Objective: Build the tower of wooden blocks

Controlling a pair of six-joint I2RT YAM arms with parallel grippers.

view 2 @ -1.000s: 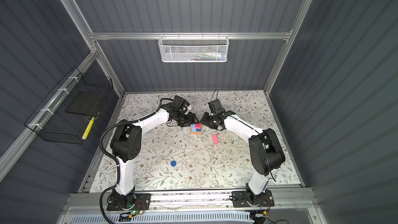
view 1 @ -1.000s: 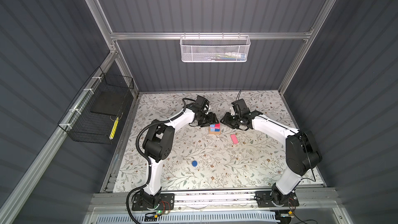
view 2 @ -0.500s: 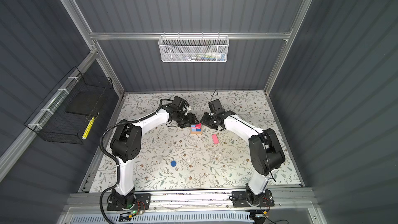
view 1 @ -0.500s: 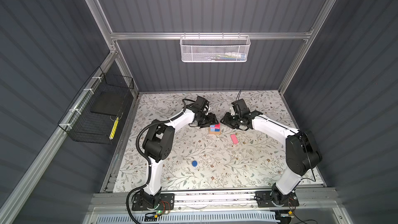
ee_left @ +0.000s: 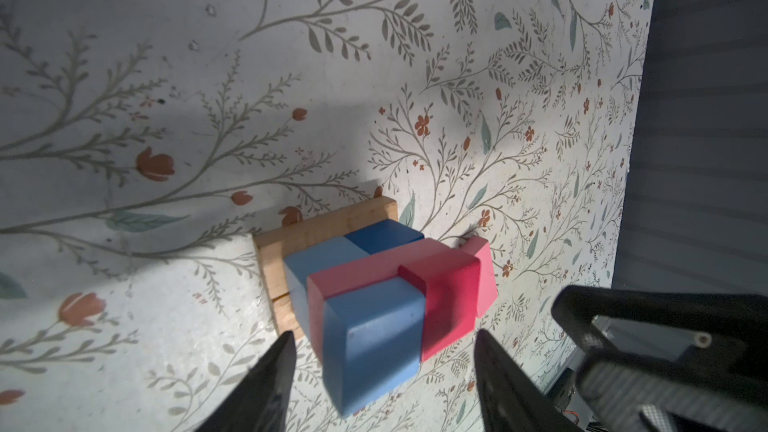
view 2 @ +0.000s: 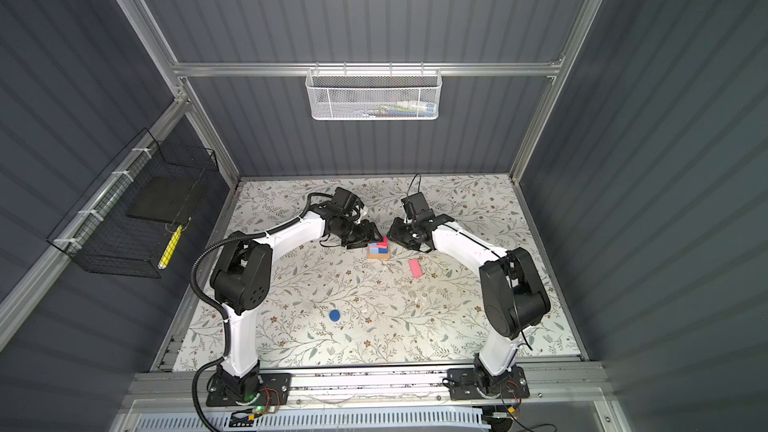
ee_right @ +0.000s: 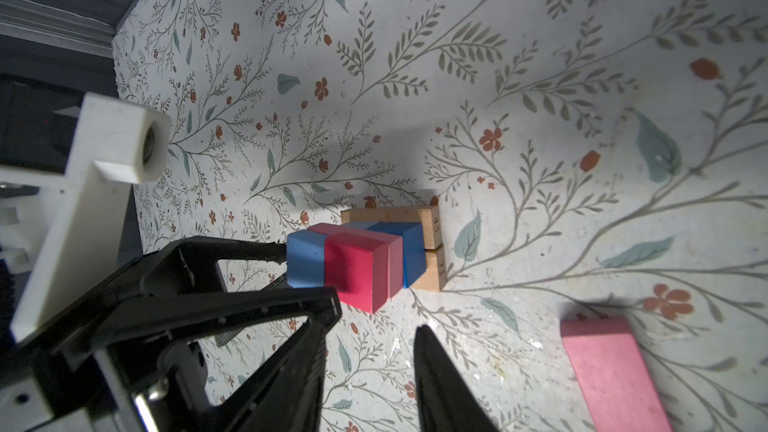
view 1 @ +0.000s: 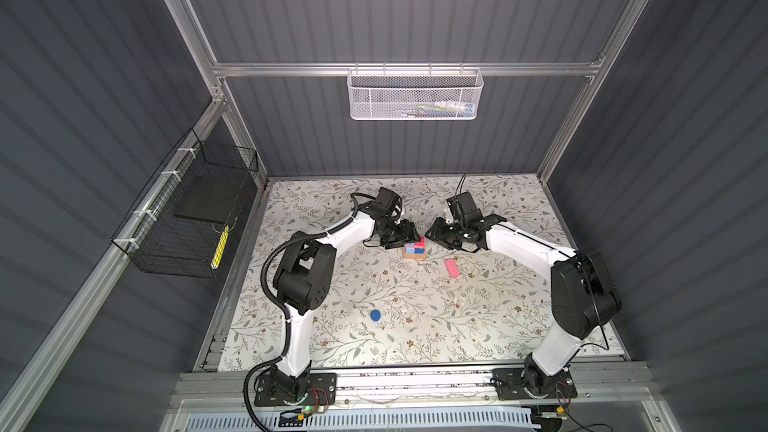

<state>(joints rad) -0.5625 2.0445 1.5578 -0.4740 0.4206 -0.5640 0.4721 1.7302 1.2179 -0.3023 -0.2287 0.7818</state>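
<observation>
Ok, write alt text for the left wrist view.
A small tower of painted wood blocks sits on a floral table mat: three blue cubes, a red cube and a pink oblong stacked on two tan wooden oblongs. The left claw's black fingers, spread apart, flank the nearest light blue cube.

You've got the tower (ee_right: 357, 276) below centre. Loose pink oblong (ee_right: 611, 371) at its four o'clock; left gripper (ee_right: 309, 274) straddles a light blue cube (ee_right: 305, 259).
</observation>
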